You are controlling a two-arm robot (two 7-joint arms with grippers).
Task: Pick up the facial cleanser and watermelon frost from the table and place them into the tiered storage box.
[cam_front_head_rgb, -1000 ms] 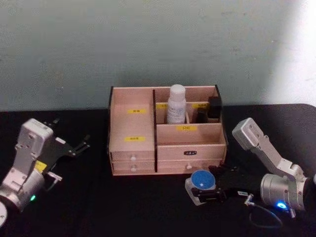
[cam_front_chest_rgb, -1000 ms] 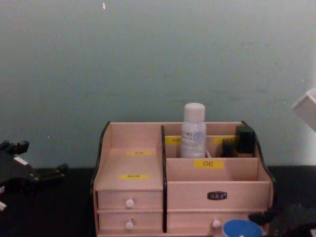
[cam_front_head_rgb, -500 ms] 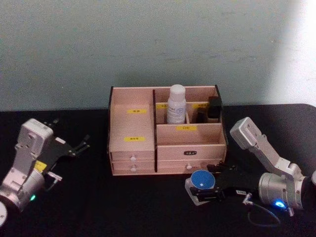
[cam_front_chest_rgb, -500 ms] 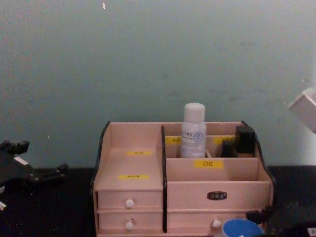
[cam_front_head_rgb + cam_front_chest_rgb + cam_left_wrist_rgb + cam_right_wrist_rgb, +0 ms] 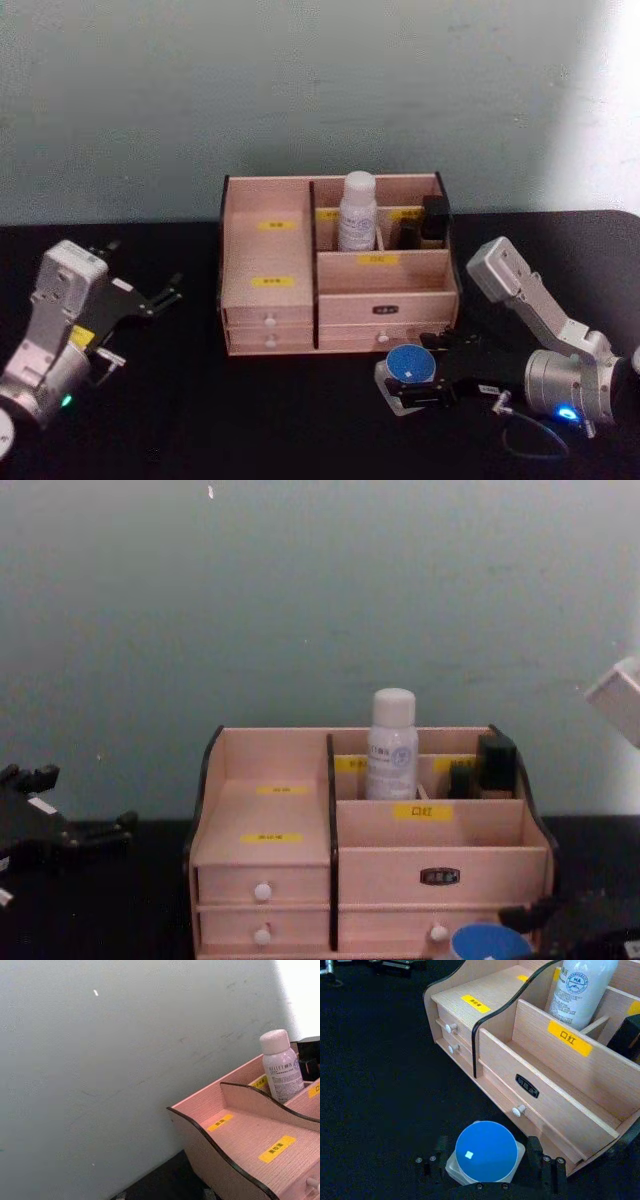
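Observation:
The tiered storage box (image 5: 270, 255) stands mid-table against the wall. A white bottle, seemingly the facial cleanser (image 5: 357, 215), stands upright in its back middle compartment, also seen as the bottle (image 5: 582, 990) in the right wrist view. A white jar with a round blue lid (image 5: 410, 368), apparently the watermelon frost, sits on the table before the box's right front corner. My right gripper (image 5: 415, 370) lies low around this jar (image 5: 486, 1152), open, one finger close on each side. My left gripper (image 5: 150, 295) rests open at the far left, apart from the box.
A dark block (image 5: 434, 220) fills the box's back right compartment. The small drawers (image 5: 520, 1110) with white knobs are closed. A thin cable (image 5: 535, 440) loops on the black tabletop under my right arm. A pale wall rises directly behind the box.
My right arm has shifted very slightly; the jar and the bottle stay where they were. The left arm has not moved.

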